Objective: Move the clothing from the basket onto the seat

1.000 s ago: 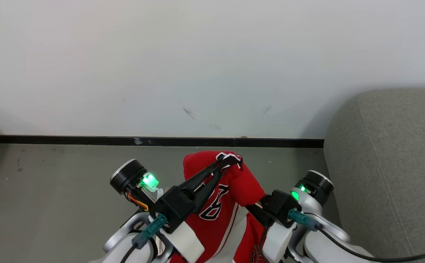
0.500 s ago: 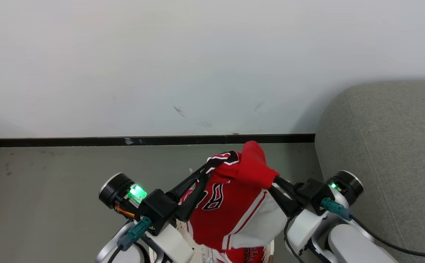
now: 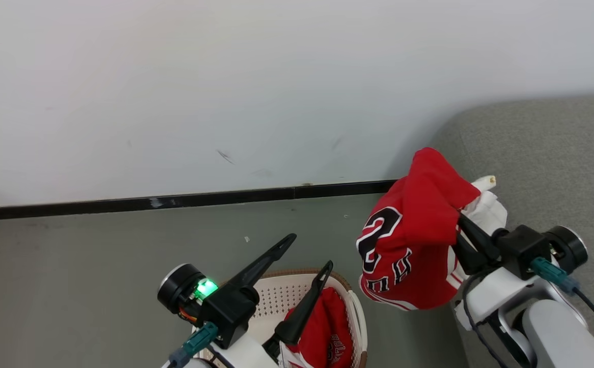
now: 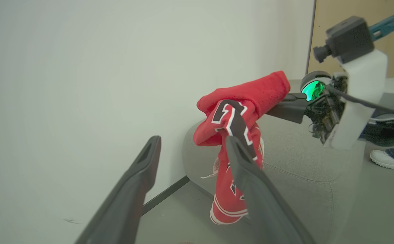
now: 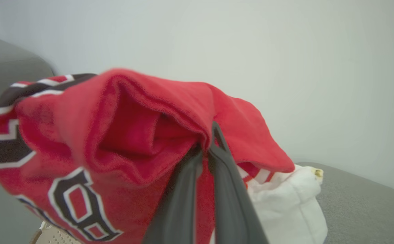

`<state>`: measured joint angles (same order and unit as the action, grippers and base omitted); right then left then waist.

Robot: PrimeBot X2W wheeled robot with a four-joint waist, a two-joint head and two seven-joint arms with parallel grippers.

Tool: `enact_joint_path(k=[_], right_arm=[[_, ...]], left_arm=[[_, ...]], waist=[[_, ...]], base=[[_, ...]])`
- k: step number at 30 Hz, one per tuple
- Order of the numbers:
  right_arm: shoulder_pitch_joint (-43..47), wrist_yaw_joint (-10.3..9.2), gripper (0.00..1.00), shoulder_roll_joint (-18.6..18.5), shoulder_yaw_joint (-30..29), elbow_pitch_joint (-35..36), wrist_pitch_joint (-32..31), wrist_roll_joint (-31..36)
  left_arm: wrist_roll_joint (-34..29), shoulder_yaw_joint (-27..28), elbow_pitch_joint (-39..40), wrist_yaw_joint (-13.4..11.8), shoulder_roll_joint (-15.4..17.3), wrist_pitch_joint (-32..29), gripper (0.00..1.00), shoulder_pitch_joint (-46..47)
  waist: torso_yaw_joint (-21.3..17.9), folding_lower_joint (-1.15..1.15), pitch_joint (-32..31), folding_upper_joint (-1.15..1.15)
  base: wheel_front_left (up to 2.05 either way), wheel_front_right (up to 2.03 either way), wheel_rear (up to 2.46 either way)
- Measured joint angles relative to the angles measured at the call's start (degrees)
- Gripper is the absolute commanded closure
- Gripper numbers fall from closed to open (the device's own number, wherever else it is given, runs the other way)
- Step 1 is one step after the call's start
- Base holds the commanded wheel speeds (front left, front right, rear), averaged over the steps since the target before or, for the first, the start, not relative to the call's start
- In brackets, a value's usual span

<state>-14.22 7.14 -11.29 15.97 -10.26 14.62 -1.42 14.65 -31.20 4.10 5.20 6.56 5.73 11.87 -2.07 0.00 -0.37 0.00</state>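
Note:
The red jersey (image 3: 409, 245) with black-and-white numerals hangs bunched from my right gripper (image 3: 461, 221), which is shut on its cloth just left of the grey seat (image 3: 547, 153). In the right wrist view the two fingers (image 5: 183, 189) pinch a red fold of the jersey (image 5: 115, 128). My left gripper (image 3: 309, 252) stands open and holds nothing, above the cream basket (image 3: 350, 291). Red shorts (image 3: 322, 332) with white lettering lie in the basket. In the left wrist view, the jersey (image 4: 241, 101) dangles off the right gripper (image 4: 285, 105) over the seat's corner (image 4: 302, 159).
A white wall with a black skirting strip (image 3: 174, 202) runs behind the grey floor (image 3: 72, 286). A person's white shoe (image 4: 386, 159) stands beyond the seat in the left wrist view.
My left gripper has let go of the jersey and opened. The right gripper has carried the jersey rightwards to the seat's edge. The head view has shifted, bringing the basket into sight.

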Motion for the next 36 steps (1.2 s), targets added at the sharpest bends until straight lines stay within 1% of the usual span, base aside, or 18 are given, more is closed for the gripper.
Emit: enact_joint_path(k=[5, 14, 22, 26, 30, 34, 36], right_arm=[[2.88, 0.0, 1.0, -0.33, -5.21, 1.8, 0.0, 0.14], [8.76, 0.0, 1.0, -0.42, -14.43, 4.97, 0.0, 0.85], [14.87, -0.01, 1.0, 1.08, -20.71, 7.59, 0.0, 1.0], [17.28, -0.01, 1.0, 2.04, -21.93, 8.35, 0.0, 1.04], [18.2, -0.01, 1.0, 2.19, -21.68, 8.98, 0.0, 1.04], [18.05, -0.01, 1.0, 1.22, -19.95, 9.12, 0.0, 1.48], [17.46, -0.01, 1.0, 0.14, -18.48, 8.36, 0.0, 1.47]], left_arm=[[0.48, -2.25, -0.16, 0.18, -0.47, 0.98, 0.0, -0.63], [2.09, -7.01, -0.82, 1.29, -1.15, 1.98, 0.0, -0.78], [2.98, -10.36, -1.78, 1.58, -1.2, 2.68, 0.0, -0.76], [3.47, -11.06, -2.19, 1.6, -1.23, 3.01, 0.0, -0.76], [3.47, -11.17, -2.49, 1.85, -1.23, 3.72, 0.0, -0.75], [3.46, -11.13, -2.65, 1.85, -1.18, 3.94, 0.0, -0.75], [3.45, -10.88, -2.64, 1.85, -1.1, 4.0, 0.0, -0.74]], waist=[[-1.55, 0.0, 0.02, 0.0], [-5.08, 0.0, -0.07, 0.0], [-8.89, 0.0, -0.16, 0.0], [-10.87, 0.0, -0.16, 0.0], [-12.82, 0.0, -0.11, 0.0], [-14.54, 0.0, 0.09, 0.0], [-15.25, 0.0, 0.34, 0.0]], base=[[0.0, 0.0, 0.0], [0.0, 0.0, 0.0], [0.0, 0.0, 0.0], [0.0, 0.0, 0.0], [0.0, 0.0, 0.0], [0.0, 0.0, 0.0], [0.0, 0.0, 0.0]])
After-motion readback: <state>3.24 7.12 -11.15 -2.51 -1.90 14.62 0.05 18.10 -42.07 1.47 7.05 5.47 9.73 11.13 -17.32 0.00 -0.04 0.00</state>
